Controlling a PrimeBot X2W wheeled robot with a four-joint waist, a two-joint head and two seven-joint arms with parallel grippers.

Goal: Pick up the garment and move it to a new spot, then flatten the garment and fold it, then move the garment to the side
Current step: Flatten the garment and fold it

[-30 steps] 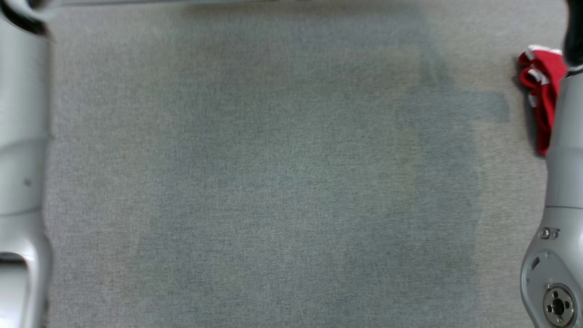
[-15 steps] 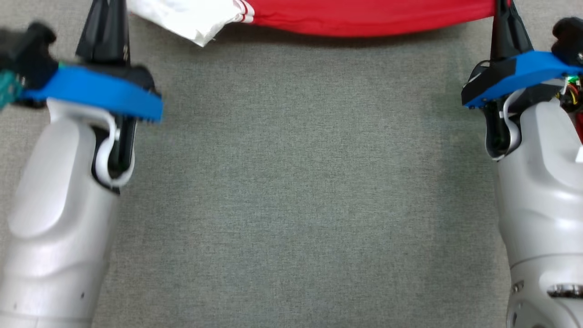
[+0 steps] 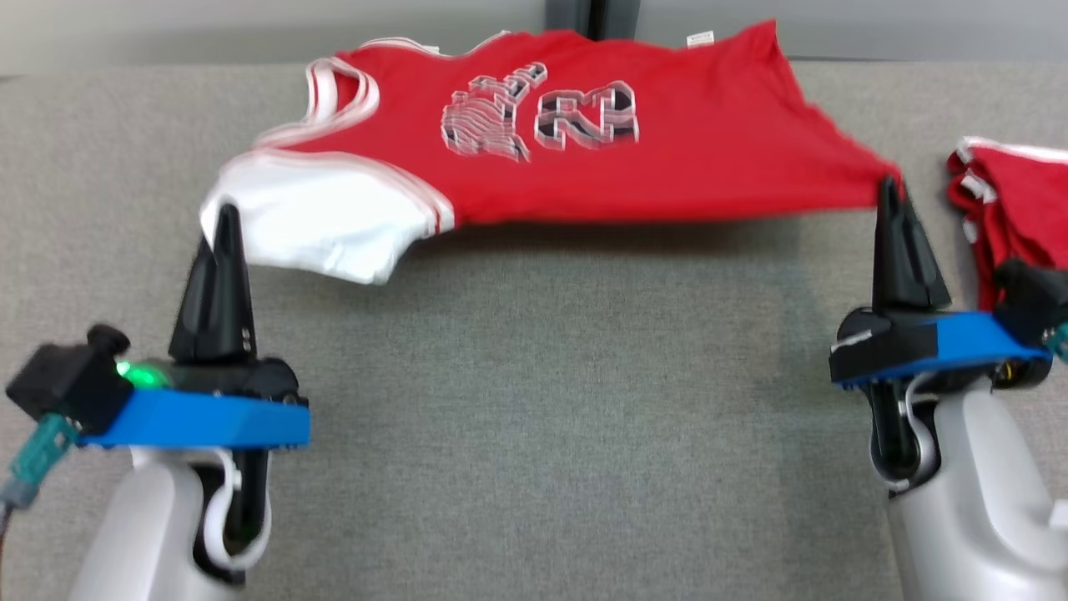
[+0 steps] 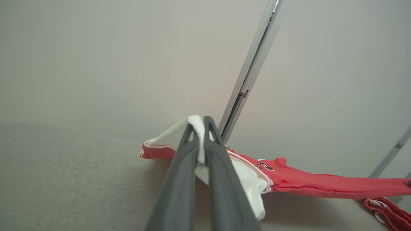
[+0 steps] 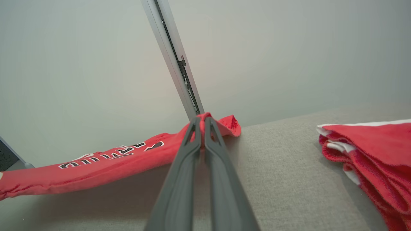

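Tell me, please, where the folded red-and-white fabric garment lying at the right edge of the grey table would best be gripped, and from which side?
Probably the stacked fold edge of the folded red-and-white fabric garment, on its side facing the table's middle. Come in low from there across the grey cloth-covered table: the white-trimmed layers bunch together on that side.

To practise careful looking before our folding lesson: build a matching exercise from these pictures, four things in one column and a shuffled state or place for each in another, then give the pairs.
Column A
1. left gripper
2. right gripper
3. jersey
4. folded red pile

Column B
a. lying ungripped at the robot's far right
b. jaws shut on a red corner
c. stretched between both grippers
d. jaws shut on white cloth

Pairs: 1-d; 2-b; 3-c; 4-a
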